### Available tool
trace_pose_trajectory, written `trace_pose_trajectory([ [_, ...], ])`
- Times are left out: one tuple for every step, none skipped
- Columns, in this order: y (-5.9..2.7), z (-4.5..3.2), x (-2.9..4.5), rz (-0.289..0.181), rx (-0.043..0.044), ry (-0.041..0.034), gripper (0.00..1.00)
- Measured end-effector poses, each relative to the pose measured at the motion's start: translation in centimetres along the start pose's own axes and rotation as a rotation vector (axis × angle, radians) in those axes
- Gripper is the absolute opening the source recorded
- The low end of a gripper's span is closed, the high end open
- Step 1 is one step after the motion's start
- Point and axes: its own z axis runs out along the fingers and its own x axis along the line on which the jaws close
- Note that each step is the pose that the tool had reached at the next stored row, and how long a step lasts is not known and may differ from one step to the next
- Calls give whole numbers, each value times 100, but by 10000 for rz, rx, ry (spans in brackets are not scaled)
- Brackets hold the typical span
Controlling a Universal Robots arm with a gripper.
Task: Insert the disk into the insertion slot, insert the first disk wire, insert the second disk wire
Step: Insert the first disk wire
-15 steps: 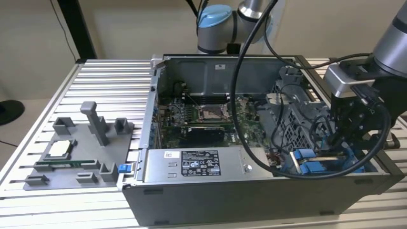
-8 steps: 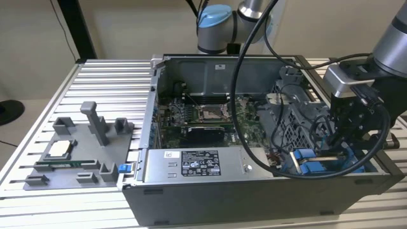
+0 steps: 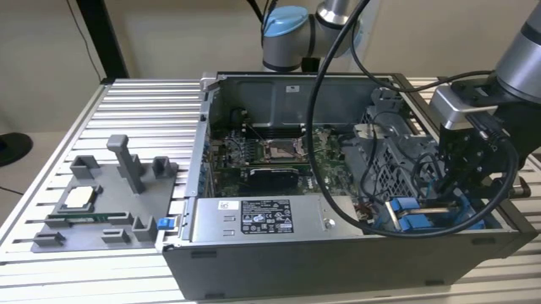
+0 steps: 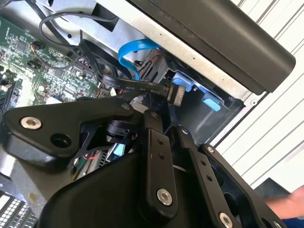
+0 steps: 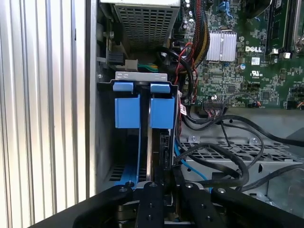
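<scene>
The computer case (image 3: 338,266) lies open on the counter (image 3: 144,101), toward the exterior view's right. A fixture tray (image 3: 101,209) rests on the counter just beside the case, on the exterior view's left. Inside the case, the motherboard (image 3: 270,158) occupies the middle. The power-supply box (image 3: 253,218) sits along the near wall, in front of the motherboard. The drive cage (image 3: 389,158) stands on the exterior view's right of the motherboard. The insertion slot (image 3: 422,218) lies in the near corner, between the power-supply box and the case wall on the exterior view's right. The gripper (image 3: 457,190) hangs over the insertion slot. The arm (image 3: 287,38) rises behind the case. In the first wrist view, cables (image 5: 223,156) lie over the drive cage, beside the insertion slot.
</scene>
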Motion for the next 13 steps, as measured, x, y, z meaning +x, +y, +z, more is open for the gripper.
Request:
trace_pose_trajectory([
  [0, 0, 0, 1, 0, -4, 0],
  [0, 0, 0, 2, 0, -6, 0],
  [0, 0, 0, 2, 0, -8, 0],
  [0, 0, 0, 2, 0, -8, 0],
  [0, 0, 0, 2, 1, -10, 0],
  [0, 0, 0, 2, 0, -11, 0],
  [0, 0, 0, 3, 0, -12, 0],
  [0, 0, 0, 3, 0, -11, 0],
  [0, 0, 0, 3, 0, -12, 0],
  [0, 0, 1, 2, 0, -10, 0],
  [0, 3, 1, 2, 1, -9, 0],
  [0, 5, 1, 2, 1, -8, 0],
  [0, 8, 1, 2, 1, -6, 0],
])
